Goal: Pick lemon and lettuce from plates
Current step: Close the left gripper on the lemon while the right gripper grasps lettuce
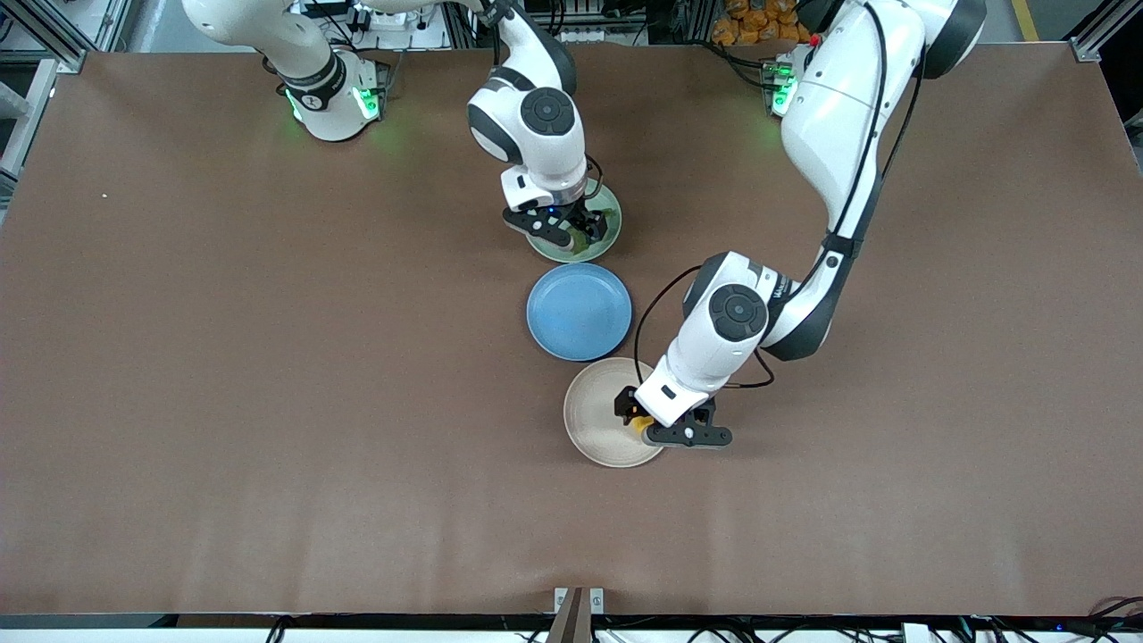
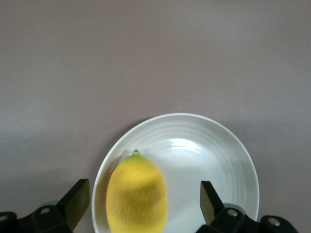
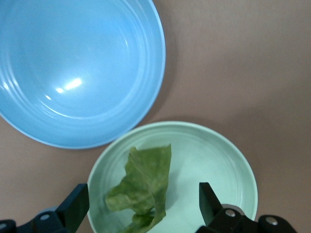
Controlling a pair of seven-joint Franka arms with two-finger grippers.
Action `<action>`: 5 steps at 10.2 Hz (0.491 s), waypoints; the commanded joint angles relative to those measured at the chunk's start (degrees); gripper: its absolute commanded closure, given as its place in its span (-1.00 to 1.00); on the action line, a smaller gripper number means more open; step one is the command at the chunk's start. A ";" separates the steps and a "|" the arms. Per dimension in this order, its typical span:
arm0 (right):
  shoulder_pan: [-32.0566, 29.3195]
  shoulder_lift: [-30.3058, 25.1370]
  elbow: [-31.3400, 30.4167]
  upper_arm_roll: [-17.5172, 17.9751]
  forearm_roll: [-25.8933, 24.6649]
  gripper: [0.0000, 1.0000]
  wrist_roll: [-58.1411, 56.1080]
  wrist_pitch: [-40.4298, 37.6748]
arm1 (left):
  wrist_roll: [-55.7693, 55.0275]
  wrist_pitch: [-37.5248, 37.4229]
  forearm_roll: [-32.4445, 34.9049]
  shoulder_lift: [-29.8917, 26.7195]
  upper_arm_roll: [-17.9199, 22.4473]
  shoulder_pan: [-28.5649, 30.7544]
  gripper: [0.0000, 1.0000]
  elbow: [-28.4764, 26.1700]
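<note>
The yellow lemon [image 2: 137, 194] lies on the beige-cream plate [image 2: 204, 150] near its rim. My left gripper [image 2: 143, 204] is open and low over it, one finger on each side, not touching it. In the front view the left gripper [image 1: 636, 418] is over that plate [image 1: 594, 415], and the lemon [image 1: 639, 423] shows only partly. The green lettuce [image 3: 143, 187] lies on the pale mint plate [image 3: 214, 160]. My right gripper [image 3: 143, 204] is open, with its fingers on either side of the leaf. In the front view the right gripper [image 1: 579, 230] is over the mint plate [image 1: 611, 234].
An empty blue plate [image 1: 579, 311] sits between the two plates, close to both, and also shows in the right wrist view [image 3: 73, 63]. The brown table [image 1: 268, 402] stretches wide toward both ends.
</note>
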 commanded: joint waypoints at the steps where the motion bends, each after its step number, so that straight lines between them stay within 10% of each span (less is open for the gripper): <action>1: 0.43 1.67 -0.25 -0.32 2.96 -1.00 1.63 2.41 | -1.70 1.86 0.86 3.35 0.82 -0.71 -1.00 2.62; 5: 2.63 4.92 -0.08 -0.32 5.97 -1.00 2.25 7.16 | -1.78 2.66 1.04 4.24 0.91 -0.80 -1.00 2.09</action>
